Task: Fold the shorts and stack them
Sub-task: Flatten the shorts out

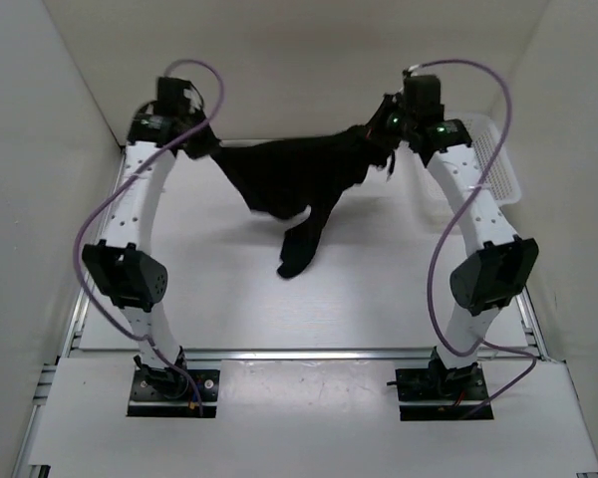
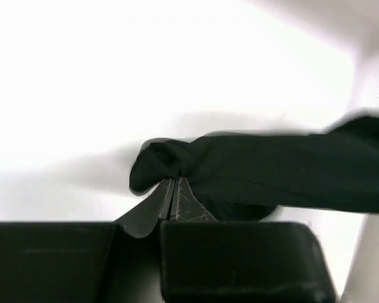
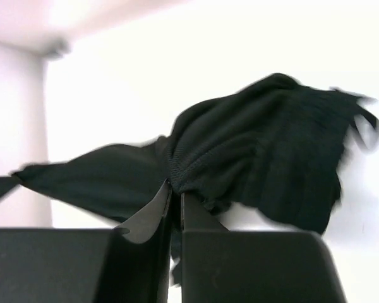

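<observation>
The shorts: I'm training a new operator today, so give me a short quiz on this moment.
1. True or false: the shorts lie folded flat.
2. Left end effector and right end effector: which is shut on the shorts? A left only; B right only; C both.
3. On which of the robot's sides does the white mesh basket stand?
Key: 1 false, they hang stretched between the two end effectors; 2 C; 3 right.

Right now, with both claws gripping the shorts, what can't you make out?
Top view: the basket is partly hidden behind the right arm.
Left wrist view: the shorts run off the right edge, blurred.
Right wrist view: a loop at the shorts' far edge is too blurred to identify.
</observation>
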{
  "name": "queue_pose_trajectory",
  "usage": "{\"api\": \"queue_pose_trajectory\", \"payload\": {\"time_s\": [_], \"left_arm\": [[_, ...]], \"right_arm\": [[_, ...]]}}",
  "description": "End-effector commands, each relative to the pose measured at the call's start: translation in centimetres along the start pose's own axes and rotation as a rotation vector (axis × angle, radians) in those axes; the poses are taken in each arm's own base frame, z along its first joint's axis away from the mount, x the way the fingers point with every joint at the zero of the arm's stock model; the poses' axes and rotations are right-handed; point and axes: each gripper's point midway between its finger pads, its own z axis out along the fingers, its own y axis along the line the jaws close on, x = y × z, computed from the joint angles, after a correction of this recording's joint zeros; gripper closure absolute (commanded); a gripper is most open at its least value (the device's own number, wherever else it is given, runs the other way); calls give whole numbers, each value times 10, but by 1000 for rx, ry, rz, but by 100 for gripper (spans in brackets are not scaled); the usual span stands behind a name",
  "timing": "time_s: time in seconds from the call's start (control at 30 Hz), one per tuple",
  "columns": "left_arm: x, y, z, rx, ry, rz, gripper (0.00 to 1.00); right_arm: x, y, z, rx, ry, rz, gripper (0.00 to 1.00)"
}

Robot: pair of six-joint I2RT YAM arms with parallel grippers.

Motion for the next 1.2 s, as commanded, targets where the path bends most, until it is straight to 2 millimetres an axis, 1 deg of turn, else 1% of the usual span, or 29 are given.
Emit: {"api": "queue_pose_trajectory", "payload": {"time_s": [0.0,0.03,0.07,0.1,0.13,0.17,0.2,0.23,0.27,0.3,0.33,0.37,0.4,0.43,0.47,0.5,0.53,0.57,0.6,0.67,0.7,0.73,0.83,0.93,1.0,1.03,1.07,1.1,1.17], "left_arm": [[-65,-7,-120,59,-275,-11,90],[-69,-6,-132,63,-299,-16,90],[-74,-2,-153,70,-342,-25,90],[-71,-4,-159,88,-347,-22,90],[-68,-3,-164,91,-352,-21,90],[-53,2,-167,91,-333,-21,90],[-46,6,-167,90,-329,-31,90],[-35,10,-164,89,-308,-31,90],[-23,14,-177,100,-323,-40,90],[7,28,-149,67,-245,-58,90],[23,37,-142,55,-220,-77,90],[39,42,-147,55,-222,-92,90],[76,58,-119,17,-132,-125,90],[96,65,-110,4,-94,-139,90],[117,70,-102,-3,-50,-150,90],[156,86,-84,-33,40,-161,72],[173,94,-76,-55,87,-183,67],[186,99,-71,-70,123,-195,64],[200,107,-65,-95,156,-212,61],[200,111,-62,-117,154,-222,45],[201,111,-60,-123,161,-223,45],[199,113,-60,-136,152,-233,45],[206,124,-56,-204,184,-244,47],[223,134,-45,-255,247,-268,46],[236,133,-35,-239,303,-278,43],[247,139,-27,-275,352,-281,34],[250,138,-21,-278,364,-273,30],[248,138,-13,-273,357,-272,24],[258,145,2,-307,402,-275,8]], "right_arm": [[-63,51,-97,-110,-221,-109,100],[-66,55,-109,-121,-241,-123,100],[-66,58,-118,-128,-255,-138,100],[-67,65,-140,-155,-280,-146,100],[-58,58,-139,-144,-266,-156,100],[-50,59,-142,-149,-262,-169,100],[-42,63,-160,-171,-275,-178,100],[-15,41,-145,-126,-203,-163,100],[-1,42,-161,-147,-209,-173,100],[20,37,-159,-141,-177,-178,100],[41,25,-157,-119,-143,-178,100],[61,20,-169,-115,-142,-151,98],[109,-18,-148,-25,-41,-124,80],[132,-36,-146,19,-18,-108,69],[154,-42,-158,25,-16,-64,56],[177,-68,-159,114,14,-36,40],[217,-100,-154,191,95,-12,23],[232,-108,-161,196,106,8,20],[249,-123,-166,257,141,65,18],[268,-148,-170,340,164,104,18],[270,-148,-173,345,165,119,23],[267,-154,-174,371,153,140,32],[269,-160,-175,394,168,163,41],[281,-165,-169,395,227,211,41],[291,-152,-159,297,289,268,32],[296,-155,-149,272,299,317,31],[300,-154,-145,254,318,349,28],[302,-153,-142,233,324,375,26],[301,-156,-134,201,318,428,24]]}}
